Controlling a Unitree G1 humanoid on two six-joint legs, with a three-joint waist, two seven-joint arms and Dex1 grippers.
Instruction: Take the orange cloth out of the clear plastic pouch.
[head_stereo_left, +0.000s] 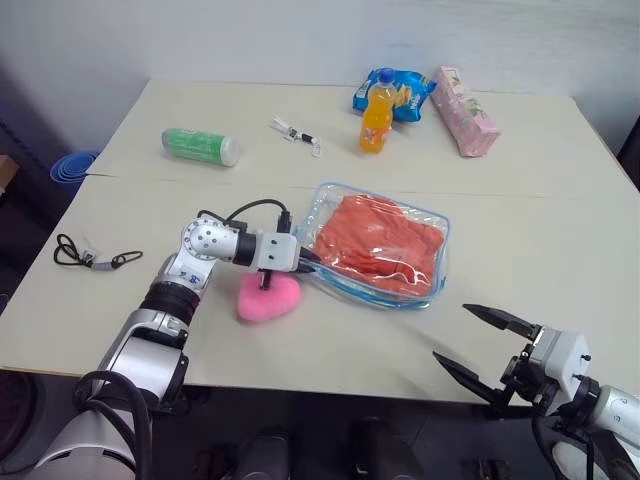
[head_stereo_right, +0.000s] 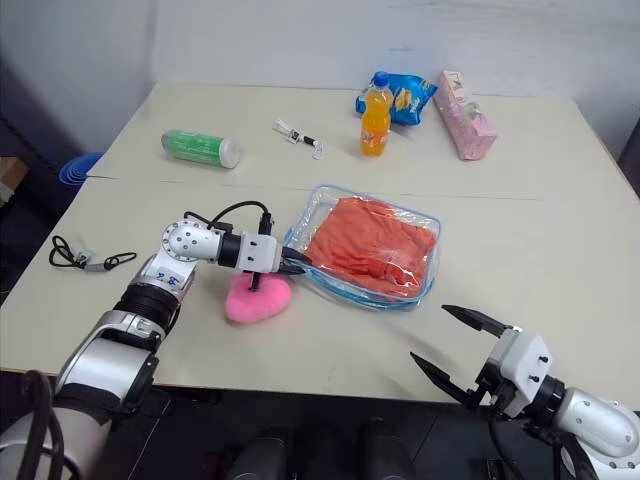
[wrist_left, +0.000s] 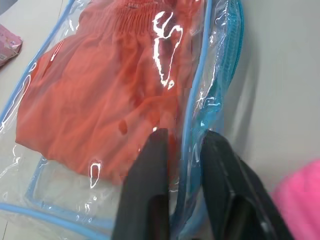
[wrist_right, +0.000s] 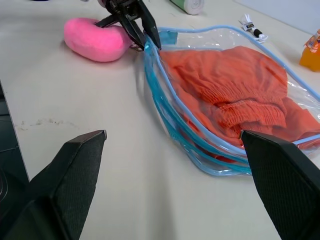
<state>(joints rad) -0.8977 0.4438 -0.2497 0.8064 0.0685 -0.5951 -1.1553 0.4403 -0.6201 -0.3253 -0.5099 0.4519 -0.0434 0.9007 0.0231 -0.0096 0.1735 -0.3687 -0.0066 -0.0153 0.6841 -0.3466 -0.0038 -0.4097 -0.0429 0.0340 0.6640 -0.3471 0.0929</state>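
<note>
The left wrist view cuts the clear plastic pouch (wrist_left: 210, 75) at the top edge, and the orange cloth (wrist_left: 100, 100) with it. The pink plush toy (wrist_left: 300, 195) is cropped at lower right. The print on the blue snack bag (head_stereo_left: 400, 92) is too small to read.

Bright colours on a pale worktop (head_stereo_left: 560, 200)
Wrinkly orange cloth (head_stereo_left: 375, 240) inside the see-through plastic pouch with light-blue edges (head_stereo_left: 440, 225); soft pink plush toy (head_stereo_left: 268, 296) beside.

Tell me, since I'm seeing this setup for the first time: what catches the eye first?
The orange cloth stands out, lying inside the clear plastic pouch mid-table. The left pincer is shut on the pouch's near-left blue edge, right beside a pink plush toy. The right pincer hangs wide open at the table's near edge; an orange drink bottle stands at the far side.
</note>
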